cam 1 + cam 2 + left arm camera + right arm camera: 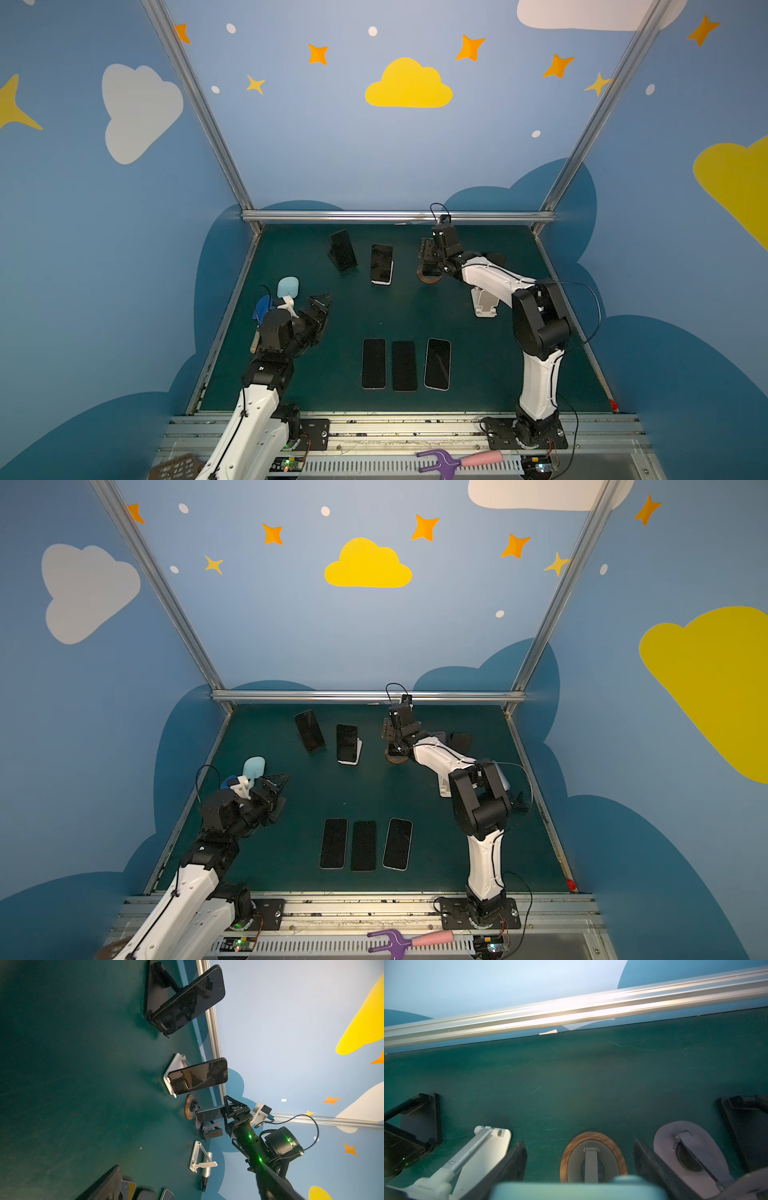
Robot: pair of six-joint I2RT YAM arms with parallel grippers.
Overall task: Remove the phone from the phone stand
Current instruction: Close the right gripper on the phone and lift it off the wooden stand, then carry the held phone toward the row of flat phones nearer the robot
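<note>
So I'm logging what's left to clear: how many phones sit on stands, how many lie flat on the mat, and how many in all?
Phones propped on stands: 3 (black-stand phone, white-stand phone, wood-stand phone)
Phones flat on the mat: 3 (left phone, middle phone, right phone)
Total: 6

Dim, soft-edged – glare on rail [571, 1011]

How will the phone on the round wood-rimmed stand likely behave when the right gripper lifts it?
The phone looks rigid, so probably no flex. Its glossy surface may slip in the right gripper. The round wood-rimmed stand has a slim arm, so it might tip.
</note>
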